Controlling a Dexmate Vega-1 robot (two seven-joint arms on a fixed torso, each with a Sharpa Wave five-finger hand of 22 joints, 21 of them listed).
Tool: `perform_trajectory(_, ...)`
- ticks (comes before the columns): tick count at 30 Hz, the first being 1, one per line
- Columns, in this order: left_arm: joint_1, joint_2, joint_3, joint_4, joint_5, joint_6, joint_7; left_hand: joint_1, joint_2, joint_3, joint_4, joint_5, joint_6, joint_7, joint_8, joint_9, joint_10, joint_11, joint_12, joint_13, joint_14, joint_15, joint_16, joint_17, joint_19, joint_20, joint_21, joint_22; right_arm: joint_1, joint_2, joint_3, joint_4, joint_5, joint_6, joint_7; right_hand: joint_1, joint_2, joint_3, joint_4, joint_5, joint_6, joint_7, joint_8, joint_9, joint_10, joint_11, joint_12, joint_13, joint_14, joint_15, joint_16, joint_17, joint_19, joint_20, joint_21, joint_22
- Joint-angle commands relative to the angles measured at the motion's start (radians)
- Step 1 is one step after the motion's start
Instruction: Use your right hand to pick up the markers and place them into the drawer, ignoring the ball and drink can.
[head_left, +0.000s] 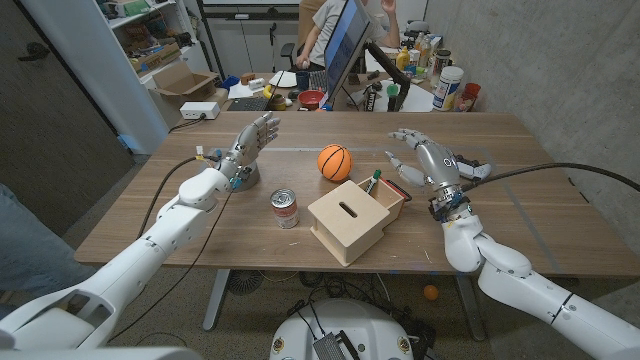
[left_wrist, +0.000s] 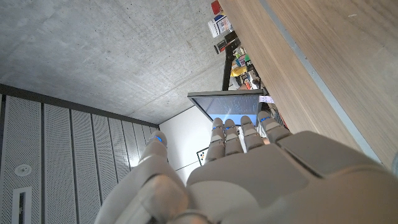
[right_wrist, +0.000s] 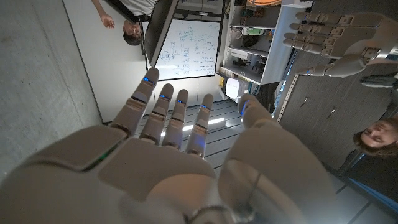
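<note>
Where the wooden drawer box (head_left: 355, 218) sits on the worktop (head_left: 520, 150): marker (head_left: 374, 181) standing inside its open drawer, basketball (head_left: 334, 161) behind, can (head_left: 286, 209) leftward; right hand (head_left: 428, 160) beside, fingers apart, empty; left hand (head_left: 247, 143) likewise.

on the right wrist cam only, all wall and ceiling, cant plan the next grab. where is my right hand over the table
Observer: In the head view the right hand is raised, open and holding nothing, just right of the wooden box.
Operator: any markers in that drawer
Observer: The drawer is pulled open toward the right hand, and a green-capped marker stands in it.
Operator: whats around the box
Observer: An orange ball sits behind it and a drink can to its left.
Operator: left hand in the way
Observer: No, the left hand is open, far left of the ball.
</note>
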Motion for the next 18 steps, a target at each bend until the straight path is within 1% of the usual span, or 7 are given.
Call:
perform_trajectory(1,0.002,0.000,-0.001,0.018,0.003,-0.025,-0.016,0.003,-0.003,0.008,0.002,0.006,0.004,0.000,0.006,0.003,0.002,0.002,0.005,0.003,-0.002,0.004,0.006,0.004,-0.003,0.002,0.004,0.003,0.025,0.114,0.066,0.014,0.370,0.134,0.209,-0.019,0.005,-0.007,0.010,-0.004,-0.013,0.010,-0.011,0.003,-0.002,0.014,-0.005,-0.002,-0.006,0.007,-0.001,0.000,0.008,0.009,-0.003,0.005)
perform_trajectory(2,0.004,0.000,-0.003,0.020,0.000,-0.027,-0.017,0.003,-0.003,0.008,0.002,0.006,0.004,0.001,0.006,0.003,0.002,0.002,0.005,0.003,-0.002,0.005,0.006,0.004,-0.003,0.002,0.004,0.003,0.023,0.117,0.074,0.005,0.415,0.122,0.241,-0.025,0.008,-0.010,0.013,-0.005,-0.015,0.013,-0.013,0.003,-0.003,0.016,-0.006,-0.002,-0.002,0.012,0.001,0.001,0.011,0.012,-0.002,0.005)
perform_trajectory(4,0.011,0.001,-0.006,0.018,-0.002,-0.029,-0.013,0.003,-0.003,0.008,0.002,0.006,0.005,0.001,0.006,0.003,0.001,0.002,0.005,0.003,-0.003,0.006,0.006,0.004,-0.003,0.001,0.004,0.003,0.019,0.123,0.086,-0.006,0.490,0.099,0.295,-0.033,0.016,-0.014,0.017,-0.008,-0.009,0.027,-0.012,0.003,0.002,0.025,-0.005,-0.003,0.003,0.015,0.004,0.002,0.014,0.013,-0.002,0.005)
perform_trajectory(7,0.020,0.003,-0.010,0.020,-0.008,-0.032,-0.013,0.003,-0.003,0.008,0.002,0.006,0.005,0.000,0.006,0.003,0.001,0.004,0.005,0.003,-0.010,0.007,0.003,0.004,-0.003,0.001,0.004,0.003,0.010,0.139,0.094,-0.004,0.548,0.099,0.318,-0.040,0.023,-0.017,0.020,-0.011,-0.006,0.037,-0.013,0.003,-0.002,0.036,-0.007,-0.004,0.003,0.017,0.005,0.002,0.016,0.013,-0.003,0.005)
perform_trajectory(10,0.029,0.005,-0.014,0.017,-0.015,-0.032,-0.014,0.003,-0.003,0.008,0.001,0.006,0.005,0.001,0.006,0.003,-0.004,0.003,0.003,0.003,-0.021,0.007,-0.001,0.004,-0.007,-0.001,0.002,0.003,0.002,0.148,0.095,-0.007,0.554,0.101,0.313,-0.045,0.028,-0.020,0.021,-0.014,-0.015,0.045,-0.018,0.003,-0.005,0.041,-0.009,-0.005,0.004,0.022,0.007,0.002,0.017,0.014,-0.004,0.005)
perform_trajectory(13,0.040,0.012,-0.015,0.004,-0.016,-0.032,-0.015,0.003,-0.002,0.009,0.001,0.006,0.005,0.001,0.006,0.003,-0.008,0.007,0.001,0.003,-0.025,0.007,-0.002,0.004,-0.012,-0.001,0.000,0.003,-0.006,0.157,0.096,-0.017,0.565,0.096,0.309,-0.048,0.032,-0.022,0.022,-0.016,-0.020,0.045,-0.022,0.002,-0.008,0.043,-0.010,-0.006,0.003,0.022,0.007,0.003,0.017,0.013,-0.004,0.005)
perform_trajectory(18,0.054,0.023,-0.020,-0.014,-0.016,-0.035,-0.015,0.003,-0.002,0.009,0.001,0.006,0.003,0.003,0.005,0.003,-0.009,0.004,0.001,0.003,-0.028,0.007,-0.002,0.004,-0.016,-0.002,-0.001,0.003,-0.012,0.162,0.093,-0.027,0.570,0.084,0.313,-0.051,0.041,-0.023,0.024,-0.019,-0.026,0.044,-0.025,0.002,-0.009,0.043,-0.011,-0.007,0.002,0.022,0.007,0.003,0.016,0.015,-0.006,0.005)
